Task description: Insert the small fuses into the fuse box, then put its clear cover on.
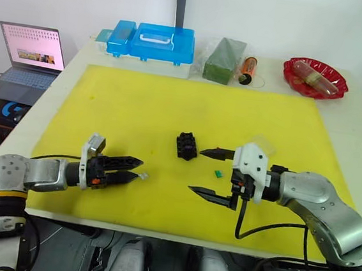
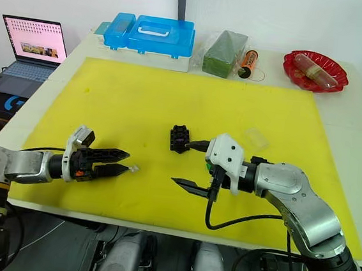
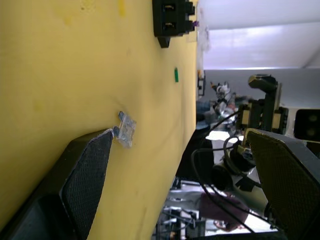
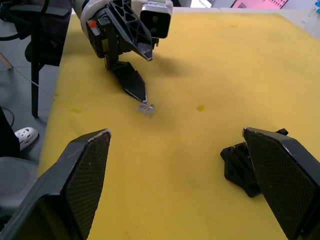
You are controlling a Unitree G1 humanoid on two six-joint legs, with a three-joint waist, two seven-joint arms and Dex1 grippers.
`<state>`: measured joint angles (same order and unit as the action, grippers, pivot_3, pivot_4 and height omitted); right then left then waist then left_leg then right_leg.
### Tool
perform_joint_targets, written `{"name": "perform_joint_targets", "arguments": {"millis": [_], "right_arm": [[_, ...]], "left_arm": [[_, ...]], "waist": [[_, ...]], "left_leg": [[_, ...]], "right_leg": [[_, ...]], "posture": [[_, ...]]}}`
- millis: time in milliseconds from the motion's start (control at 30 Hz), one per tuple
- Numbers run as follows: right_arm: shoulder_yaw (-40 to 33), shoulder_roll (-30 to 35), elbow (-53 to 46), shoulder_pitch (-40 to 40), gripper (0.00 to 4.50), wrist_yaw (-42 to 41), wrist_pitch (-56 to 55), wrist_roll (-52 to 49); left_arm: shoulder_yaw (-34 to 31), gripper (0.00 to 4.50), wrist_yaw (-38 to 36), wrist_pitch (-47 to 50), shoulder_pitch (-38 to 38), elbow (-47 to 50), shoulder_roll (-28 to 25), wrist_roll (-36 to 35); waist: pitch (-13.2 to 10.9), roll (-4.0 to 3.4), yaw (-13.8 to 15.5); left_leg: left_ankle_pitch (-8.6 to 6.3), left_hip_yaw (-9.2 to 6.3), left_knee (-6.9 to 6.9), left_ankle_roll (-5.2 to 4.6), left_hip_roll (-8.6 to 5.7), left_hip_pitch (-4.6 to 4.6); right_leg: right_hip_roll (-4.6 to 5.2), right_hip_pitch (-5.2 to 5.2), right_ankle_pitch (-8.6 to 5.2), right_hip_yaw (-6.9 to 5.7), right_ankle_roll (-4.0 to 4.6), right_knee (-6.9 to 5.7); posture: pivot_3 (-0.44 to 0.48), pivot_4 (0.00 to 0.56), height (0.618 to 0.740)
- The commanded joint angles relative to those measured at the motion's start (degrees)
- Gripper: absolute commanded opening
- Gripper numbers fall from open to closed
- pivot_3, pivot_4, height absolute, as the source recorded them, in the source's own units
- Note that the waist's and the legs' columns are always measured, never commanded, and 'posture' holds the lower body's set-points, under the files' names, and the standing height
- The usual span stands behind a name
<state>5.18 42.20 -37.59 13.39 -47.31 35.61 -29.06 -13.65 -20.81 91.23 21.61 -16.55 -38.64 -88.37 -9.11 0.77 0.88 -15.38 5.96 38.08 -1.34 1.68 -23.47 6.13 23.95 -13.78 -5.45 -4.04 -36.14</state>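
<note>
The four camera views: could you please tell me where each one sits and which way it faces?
Left eye view: head, looking down at the yellow mat; both arms show.
Right eye view: same head, same scene.
Left wrist view: on the left arm, along its open pincer towards the pale grey fuse.
Right wrist view: on the right arm, along its open pincer.
Shared by both wrist views: the fuse box.

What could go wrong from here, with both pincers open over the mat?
1. The left pincer is open with one fingertip right at the pale fuse, which lies flat on the yellow mat; closing may flick it away rather than pinch it.
2. The green fuse lies between the open fingers of the right pincer; a sweep could knock it or the fuse box nearby.
3. The clear cover is hard to see beside the right arm and could get brushed.
</note>
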Motion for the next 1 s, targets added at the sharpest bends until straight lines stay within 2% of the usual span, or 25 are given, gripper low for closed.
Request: {"name": "perform_joint_targets", "arguments": {"millis": [33, 200, 567, 700, 800, 1000], "right_arm": [[-1.6, 0.1, -2.0, 1.2, 4.48, 0.7, 0.1, -0.9], [-1.8, 0.0, -2.0, 1.8, 4.48, 1.4, 0.7, -1.3], [-1.6, -0.1, -0.6, 2.9, 4.48, 2.0, 0.8, -1.1], [-1.5, -0.2, 0.1, 3.5, 4.48, 2.1, 0.6, -0.6], [-1.3, -0.3, 0.3, 3.8, 4.50, 2.3, 0.7, -0.5], [-1.1, -0.2, 0.9, 4.4, 4.50, 2.2, 0.6, -0.3]], "left_arm": [[3.5, 4.50, -0.5, 1.3, 0.0, 0.0, 0.4, 3.7], [3.9, 4.50, -1.6, 1.3, 0.6, -0.1, 1.2, 8.5], [0.1, 4.50, -1.9, 1.0, 2.8, -2.1, 8.1, 13.6], [1.5, 4.50, -2.2, 1.3, 1.9, -0.8, 8.4, 15.0], [2.7, 3.95, -2.0, 0.5, 0.8, 0.8, 8.5, 18.7], [5.4, 1.83, -2.4, -4.4, 0.1, 0.2, 7.7, 27.5]], "waist": [[0.0, -0.02, 0.0], [0.1, -0.11, 0.0], [0.3, -0.49, 1.6], [0.3, -0.54, 1.6], [0.4, -0.70, 1.5], [0.6, -1.05, 1.4]], "left_leg": [[0.00, 0.00, 0.00, 0.00, 0.00, 0.00], [-0.02, -0.01, 0.00, -0.04, -0.05, 0.01], [-0.11, -0.22, 0.04, -0.22, -0.41, 0.12], [-0.13, -0.36, 0.04, -0.25, -0.54, 0.12], [-0.14, -0.49, 0.04, -0.26, -0.55, 0.12], [-0.15, -0.67, 0.03, -0.26, -0.55, 0.14]], "right_leg": [[0.00, 0.00, 0.00, 0.00, 0.00, 0.00], [0.08, -0.01, 0.00, -0.04, 0.00, 0.01], [0.56, -0.15, -0.02, -0.38, 0.00, 0.19], [0.67, -0.26, -0.02, -0.47, 0.00, 0.24], [0.68, -0.37, -0.02, -0.59, 0.00, 0.36], [0.67, -0.54, -0.02, -0.78, -0.01, 0.60]], "posture": [[0.000, 0.150, 0.740], [0.000, 0.150, 0.740], [0.000, 0.150, 0.740], [0.000, 0.150, 0.740], [0.000, 0.150, 0.740], [0.000, 0.150, 0.740]]}}
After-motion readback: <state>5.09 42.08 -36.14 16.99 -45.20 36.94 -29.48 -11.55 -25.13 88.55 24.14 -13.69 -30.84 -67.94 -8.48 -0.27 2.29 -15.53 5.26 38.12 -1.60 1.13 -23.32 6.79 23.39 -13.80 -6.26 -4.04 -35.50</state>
